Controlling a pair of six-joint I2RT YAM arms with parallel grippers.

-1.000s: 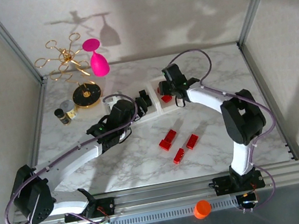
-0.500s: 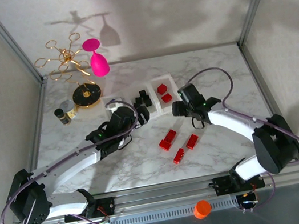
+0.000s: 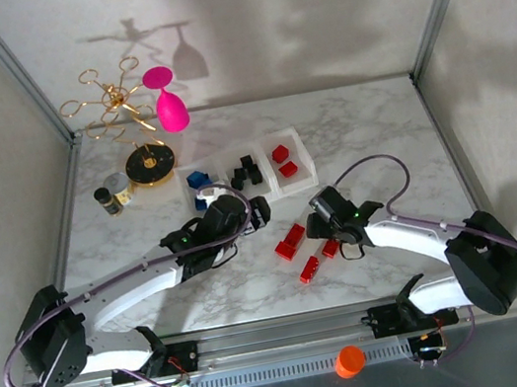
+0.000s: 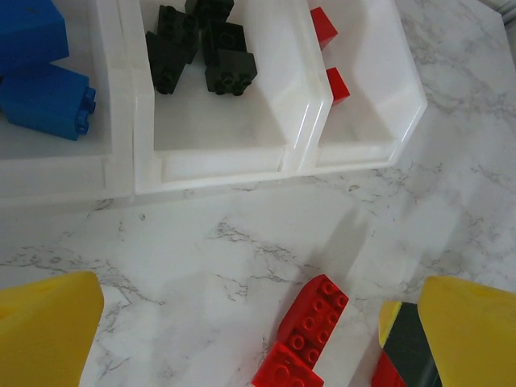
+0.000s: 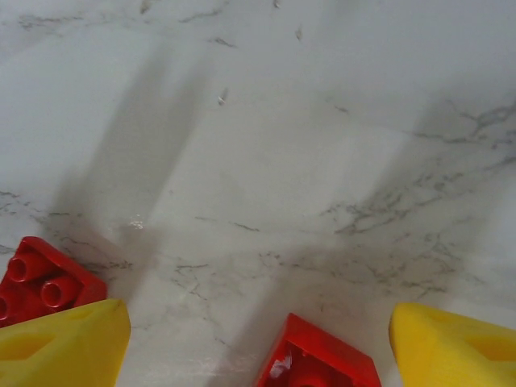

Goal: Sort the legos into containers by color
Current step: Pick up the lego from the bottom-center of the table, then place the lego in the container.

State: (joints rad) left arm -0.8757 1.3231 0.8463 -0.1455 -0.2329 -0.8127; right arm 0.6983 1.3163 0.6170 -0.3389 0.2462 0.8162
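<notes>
Nearest, the right arm is folded low over the marble bench (image 3: 368,134). The right fingers (image 5: 455,343) are set apart above loose red legos (image 3: 290,242), and one glossy studded brick is seen lying between them. The left arm is stretched diagonally from the near edge, with the left fingers (image 4: 44,326) spread wide. Open veined marble is seen around both. Beyond, the translucent containers (image 3: 311,172) are filled by colour: blue bricks (image 3: 198,179) left, black bricks (image 3: 245,171) middle, red bricks (image 3: 283,159) right.
</notes>
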